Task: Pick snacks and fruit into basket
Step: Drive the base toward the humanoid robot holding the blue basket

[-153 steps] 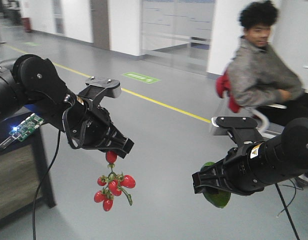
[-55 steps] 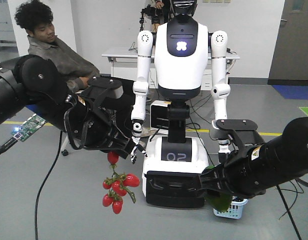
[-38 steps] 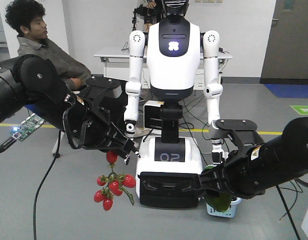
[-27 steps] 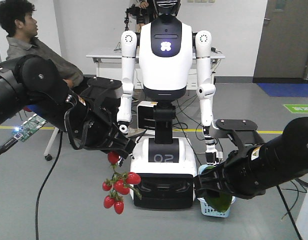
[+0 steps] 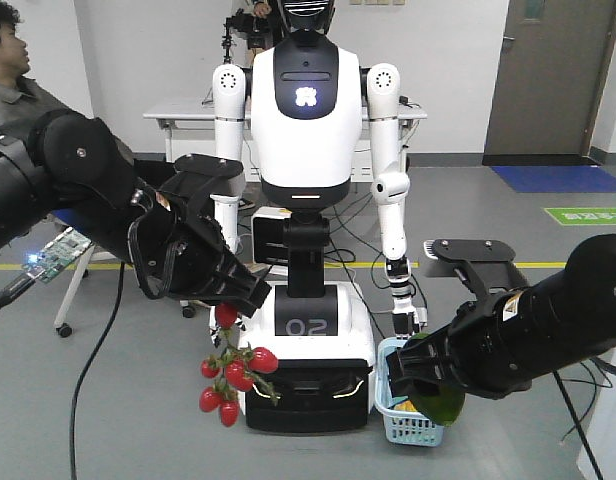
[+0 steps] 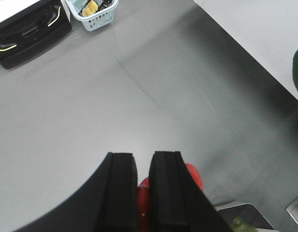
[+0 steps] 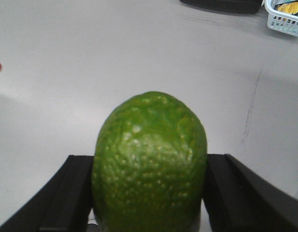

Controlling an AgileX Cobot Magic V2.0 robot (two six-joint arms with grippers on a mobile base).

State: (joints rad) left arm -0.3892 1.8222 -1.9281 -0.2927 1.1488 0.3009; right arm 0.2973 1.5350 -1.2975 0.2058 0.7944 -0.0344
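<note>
Left gripper [image 5: 243, 298] pinches the dangling red fruit bunch [image 5: 231, 373] by its top (light, swing-prone, likely fragile); right gripper [image 7: 148, 193] clamps the firm, pebbled green fruit [image 7: 149, 159] across its middle.

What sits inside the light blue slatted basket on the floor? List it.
The light blue slatted plastic basket holds yellow packaging and something darker beside it, seen from the left wrist view. In the front view, the right tool's green oval fruit covers part of the basket, so anything deeper stays hidden.

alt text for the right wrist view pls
A bumpy green oval fruit fills the centre, clamped between the right gripper's two black fingers above grey floor. A light blue basket sits at the top right corner, far off.
</note>
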